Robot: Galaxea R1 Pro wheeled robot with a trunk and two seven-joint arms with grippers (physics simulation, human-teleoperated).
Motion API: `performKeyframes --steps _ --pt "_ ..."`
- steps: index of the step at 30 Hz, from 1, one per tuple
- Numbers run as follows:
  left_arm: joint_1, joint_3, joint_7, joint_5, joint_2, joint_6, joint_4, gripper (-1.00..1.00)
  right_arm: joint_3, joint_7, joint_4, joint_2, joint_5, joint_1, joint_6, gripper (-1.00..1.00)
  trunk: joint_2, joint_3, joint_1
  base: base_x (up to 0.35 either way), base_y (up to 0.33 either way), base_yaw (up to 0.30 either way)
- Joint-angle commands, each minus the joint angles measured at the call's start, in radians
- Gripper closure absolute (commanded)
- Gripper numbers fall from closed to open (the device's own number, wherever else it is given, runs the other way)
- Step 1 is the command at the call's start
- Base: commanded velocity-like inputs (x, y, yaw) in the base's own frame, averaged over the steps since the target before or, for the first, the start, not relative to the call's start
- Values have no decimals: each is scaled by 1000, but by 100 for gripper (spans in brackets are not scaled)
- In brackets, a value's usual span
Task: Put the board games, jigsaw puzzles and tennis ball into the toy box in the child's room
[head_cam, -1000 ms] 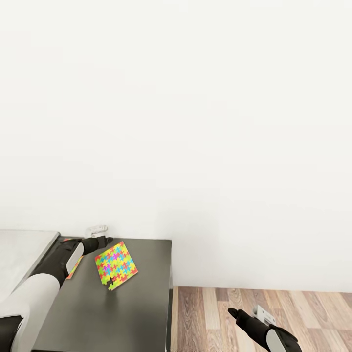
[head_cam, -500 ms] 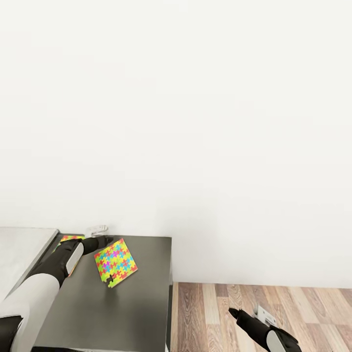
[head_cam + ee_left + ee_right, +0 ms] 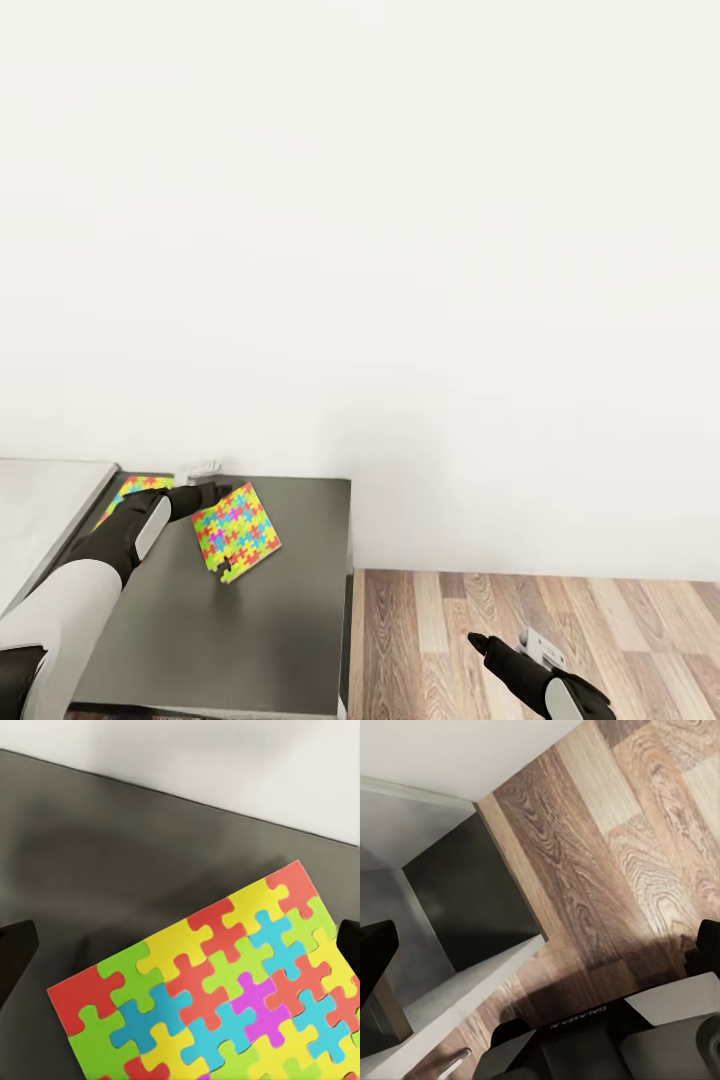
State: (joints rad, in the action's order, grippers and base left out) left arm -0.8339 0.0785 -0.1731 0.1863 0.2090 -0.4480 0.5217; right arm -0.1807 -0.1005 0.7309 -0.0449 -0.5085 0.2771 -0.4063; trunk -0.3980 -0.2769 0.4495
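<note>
A jigsaw puzzle point(image 3: 237, 532) with a multicoloured piece pattern sits on the dark-grey wing of the table point(image 3: 290, 620), right in front of my left gripper point(image 3: 222, 490). In the left wrist view the puzzle point(image 3: 217, 982) lies between the two fingers point(image 3: 15, 945), which stand far apart and do not touch it. I cannot tell if it lies flat or is tipped up. A second jigsaw puzzle point(image 3: 133, 489) peeks out beside my left forearm. My right gripper point(image 3: 478, 640) hangs open over the wood floor. The toy box, board games and tennis ball are out of view.
The small white thing at the table's back edge by the white wall is part of my left gripper's wrist. The light-grey tabletop point(image 3: 45, 505) adjoins the wing on the left. Wood-plank floor point(image 3: 560, 610) lies right of the table; the right wrist view shows the table's side point(image 3: 472, 907).
The whole picture has shifted up a little, so the camera moved. More of the second puzzle shows beside my left forearm. The first puzzle stays in front of the left gripper.
</note>
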Motion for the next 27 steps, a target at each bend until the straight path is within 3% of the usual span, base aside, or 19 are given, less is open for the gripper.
performKeyframes --steps 1,27 --pt "-1 4 -3 4 0 -8 1 -100 -3 -3 1 0 -2 1 -6 -100 -2 -4 0 0 0 0" --pt "-1 3 -2 2 1 -4 3 -100 -3 -3 1 0 -2 1 -6 -100 -2 -46 0 0 0 0"
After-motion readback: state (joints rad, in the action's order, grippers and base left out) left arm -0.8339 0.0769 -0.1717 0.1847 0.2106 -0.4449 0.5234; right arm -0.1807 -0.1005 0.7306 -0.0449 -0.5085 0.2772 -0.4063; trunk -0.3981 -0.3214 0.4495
